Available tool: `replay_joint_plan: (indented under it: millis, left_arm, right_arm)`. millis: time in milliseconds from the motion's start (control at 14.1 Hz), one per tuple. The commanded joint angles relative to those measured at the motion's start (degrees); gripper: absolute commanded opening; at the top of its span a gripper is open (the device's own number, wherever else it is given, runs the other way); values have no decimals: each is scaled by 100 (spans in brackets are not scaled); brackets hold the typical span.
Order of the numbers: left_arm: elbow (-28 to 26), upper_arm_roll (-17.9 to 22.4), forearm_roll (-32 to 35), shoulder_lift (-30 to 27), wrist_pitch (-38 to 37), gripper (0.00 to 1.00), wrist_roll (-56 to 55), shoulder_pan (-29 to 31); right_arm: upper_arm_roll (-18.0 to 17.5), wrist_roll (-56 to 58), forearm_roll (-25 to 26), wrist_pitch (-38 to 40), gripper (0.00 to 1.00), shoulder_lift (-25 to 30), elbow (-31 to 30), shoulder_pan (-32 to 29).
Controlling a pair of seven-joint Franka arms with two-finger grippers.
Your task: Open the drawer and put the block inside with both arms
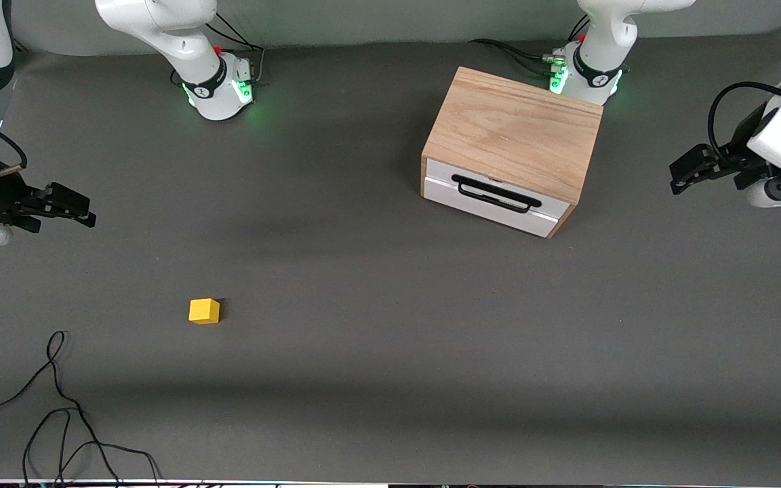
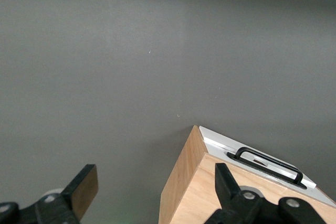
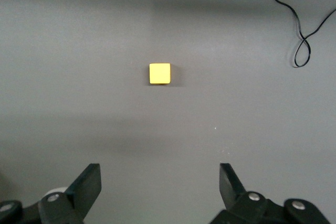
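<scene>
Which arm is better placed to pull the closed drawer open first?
The left arm, probably. Its open left gripper hangs at the cabinet's end of the table, with the drawer's bar handle in its wrist view. The open right gripper waits near the yellow block.

White jointed arms (image 1: 160, 27), black tools (image 1: 65, 203), green-lit bases (image 1: 228, 91).

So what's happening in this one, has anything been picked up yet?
Nothing is held yet. The drawer of the wooden cabinet is shut, and the yellow block sits alone on the table, nearer the front camera. The left gripper hangs open at the left arm's end, beside the cabinet; the right gripper hangs open at the right arm's end.
</scene>
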State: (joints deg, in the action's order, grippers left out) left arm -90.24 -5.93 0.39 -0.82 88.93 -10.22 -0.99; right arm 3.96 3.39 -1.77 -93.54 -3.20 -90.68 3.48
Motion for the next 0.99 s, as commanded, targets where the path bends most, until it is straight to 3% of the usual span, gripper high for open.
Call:
replay_joint_plan:
  millis: [0, 919]
  left_arm:
    - [24, -5, -48, -6, 10, 99, 82, 29]
    - [24, -5, -48, -15, -51, 99, 82, 29]
  right_arm:
    - [-54, 136, 71, 46, 100, -49, 138, -49]
    - [-54, 136, 62, -121, 100, -75, 138, -40]
